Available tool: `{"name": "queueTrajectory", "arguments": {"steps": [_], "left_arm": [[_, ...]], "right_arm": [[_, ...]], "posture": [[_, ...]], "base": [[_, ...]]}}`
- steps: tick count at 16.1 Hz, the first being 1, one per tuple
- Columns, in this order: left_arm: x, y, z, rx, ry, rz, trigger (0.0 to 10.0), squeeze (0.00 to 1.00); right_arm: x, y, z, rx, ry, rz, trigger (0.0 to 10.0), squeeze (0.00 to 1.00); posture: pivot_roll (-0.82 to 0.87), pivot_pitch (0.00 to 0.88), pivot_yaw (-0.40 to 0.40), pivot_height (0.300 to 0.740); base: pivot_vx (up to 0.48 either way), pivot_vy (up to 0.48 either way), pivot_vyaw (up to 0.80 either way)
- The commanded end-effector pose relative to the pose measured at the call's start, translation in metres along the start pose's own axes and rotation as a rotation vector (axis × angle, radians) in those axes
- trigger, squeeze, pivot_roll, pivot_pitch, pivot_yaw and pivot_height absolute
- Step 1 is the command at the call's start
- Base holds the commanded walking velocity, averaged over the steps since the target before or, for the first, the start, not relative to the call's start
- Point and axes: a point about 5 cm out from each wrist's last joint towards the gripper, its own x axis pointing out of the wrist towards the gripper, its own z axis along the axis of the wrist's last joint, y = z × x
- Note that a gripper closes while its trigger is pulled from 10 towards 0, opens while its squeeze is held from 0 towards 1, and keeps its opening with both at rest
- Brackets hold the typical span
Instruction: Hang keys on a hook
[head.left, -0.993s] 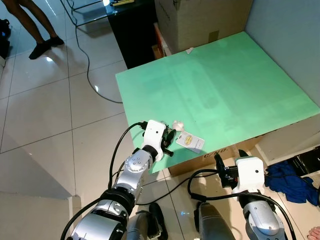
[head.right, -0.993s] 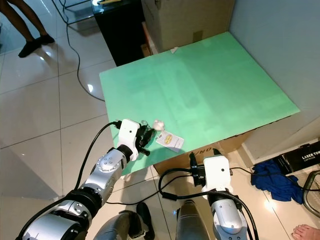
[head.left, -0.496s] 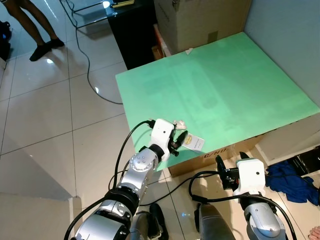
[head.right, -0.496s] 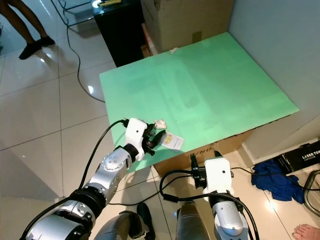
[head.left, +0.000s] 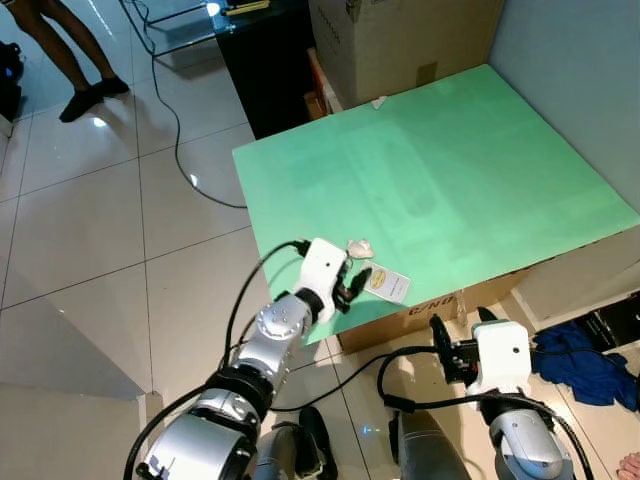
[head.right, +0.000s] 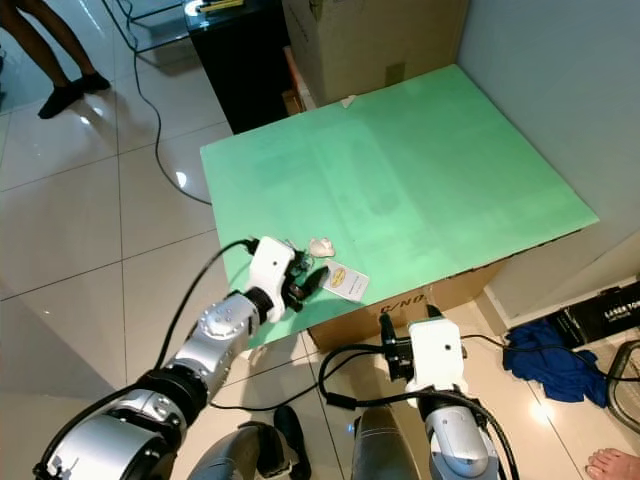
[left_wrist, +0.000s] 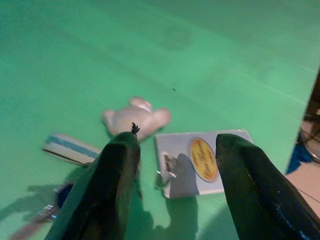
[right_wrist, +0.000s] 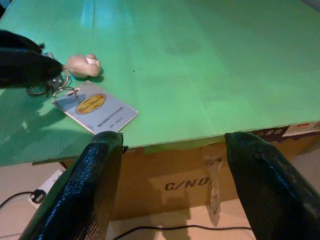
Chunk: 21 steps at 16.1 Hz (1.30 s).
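Observation:
The keys lie near the front left corner of the green board (head.left: 450, 180): a beige bear charm (left_wrist: 136, 116), a grey card tag with a yellow oval (left_wrist: 200, 160), a metal key ring (left_wrist: 167, 170) and a striped strap (left_wrist: 70, 148). My left gripper (head.left: 352, 283) hovers open just over them, its fingers (left_wrist: 117, 185) standing either side of the ring and touching nothing that I can see. My right gripper (head.left: 458, 332) is open and holds nothing, low in front of the board's front edge. From the right wrist view the card tag (right_wrist: 96, 112) and bear charm (right_wrist: 84, 64) lie beyond it.
The board rests on a cardboard box (right_wrist: 200, 185). Behind it stand large cardboard boxes (head.left: 400, 40) and a black cabinet (head.left: 265, 60). A cable (head.left: 175, 130) runs over the tiled floor, a person's legs (head.left: 70, 50) are at far left, and blue cloth (head.left: 585, 365) lies at right.
My left gripper has moved only slightly right and was already beside the keys. The right arm has barely shifted.

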Motion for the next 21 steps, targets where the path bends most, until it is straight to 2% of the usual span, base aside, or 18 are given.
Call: {"name": "queueTrajectory", "arguments": {"steps": [1, 4, 8, 10, 13, 18, 21], "left_arm": [[-0.003, -0.003, -0.011, -0.010, 0.048, -0.015, 10.0, 0.00], [-0.004, -0.011, -0.015, -0.029, 0.046, -0.043, 10.0, 0.00], [-0.007, -0.017, -0.024, -0.009, 0.075, -0.051, 10.0, 0.00], [-0.006, -0.016, -0.025, 0.010, 0.090, -0.027, 10.0, 0.00], [0.000, -0.011, -0.017, 0.041, 0.081, 0.077, 10.0, 0.00], [0.001, -0.007, -0.010, 0.024, 0.035, 0.102, 10.0, 0.00], [0.000, -0.005, -0.013, 0.036, 0.054, 0.115, 10.0, 0.00]], "right_arm": [[-0.003, 0.004, 0.000, 0.015, 0.002, 0.018, 10.0, 0.00], [-0.005, 0.004, -0.001, 0.013, 0.007, 0.021, 10.0, 0.00], [-0.004, 0.006, -0.001, 0.013, 0.010, 0.032, 10.0, 0.00], [-0.003, 0.007, 0.000, 0.014, 0.009, 0.038, 10.0, 0.00], [-0.006, 0.008, 0.000, 0.012, 0.010, 0.046, 10.0, 0.00], [-0.009, 0.006, -0.001, 0.013, 0.015, 0.037, 10.0, 0.00], [-0.009, 0.007, -0.001, 0.013, 0.018, 0.037, 10.0, 0.00]], "posture": [[-0.44, 0.232, 0.166, 0.740], [-0.45, 0.226, 0.164, 0.740], [-0.44, 0.223, 0.157, 0.740], [-0.44, 0.224, 0.154, 0.740], [-0.45, 0.233, 0.154, 0.740], [-0.45, 0.242, 0.161, 0.740], [-0.46, 0.247, 0.157, 0.740]], "base": [[0.000, 0.000, 0.00], [0.000, 0.000, 0.00], [0.000, 0.000, 0.00], [0.000, 0.000, 0.00], [0.000, 0.000, 0.00], [0.000, 0.000, 0.00], [0.000, 0.000, 0.00]]}}
